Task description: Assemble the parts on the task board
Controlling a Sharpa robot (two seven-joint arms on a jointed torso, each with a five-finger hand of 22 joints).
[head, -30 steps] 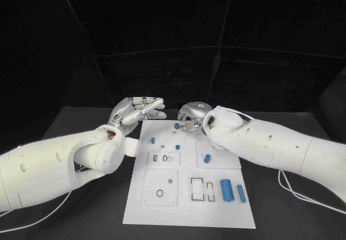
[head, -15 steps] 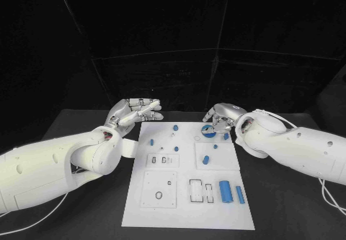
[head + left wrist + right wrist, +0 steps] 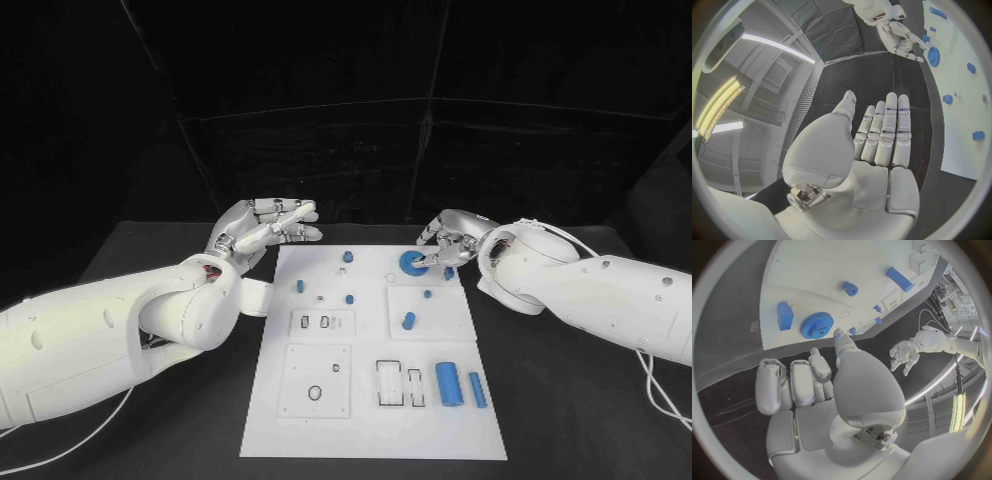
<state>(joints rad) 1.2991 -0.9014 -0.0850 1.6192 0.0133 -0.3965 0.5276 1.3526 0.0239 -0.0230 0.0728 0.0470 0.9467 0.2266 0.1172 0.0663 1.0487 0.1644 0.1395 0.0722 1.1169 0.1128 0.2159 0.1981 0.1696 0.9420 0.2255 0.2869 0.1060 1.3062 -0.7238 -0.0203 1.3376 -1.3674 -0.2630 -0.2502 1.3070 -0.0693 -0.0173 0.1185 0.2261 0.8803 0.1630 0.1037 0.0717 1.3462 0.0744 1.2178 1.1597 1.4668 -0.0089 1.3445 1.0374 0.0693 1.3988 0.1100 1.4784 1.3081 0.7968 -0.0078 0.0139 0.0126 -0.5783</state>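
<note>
**Gear seated near board's far right, right robot hand hovering beside it**

While the blue gear [image 3: 413, 263] is lying on the task board [image 3: 368, 420] near its far right corner, the right robot hand [image 3: 459, 238] is sitting just beside it, fingers loosely curled, holding nothing as far as I can tell. Risk: a fingertip is hanging close to the gear's teeth, so any sideways drift may be nudging it off its spot. The left robot hand [image 3: 264, 228] is waiting off the board's far left corner over the tabletop [image 3: 173, 235], fingers straight and pressed together, empty. Small blue pegs [image 3: 348, 257] are crowding the far half, likely snagging a low reach. Two blue bars [image 3: 449, 383] are lying near the right edge, unplaced.
</note>
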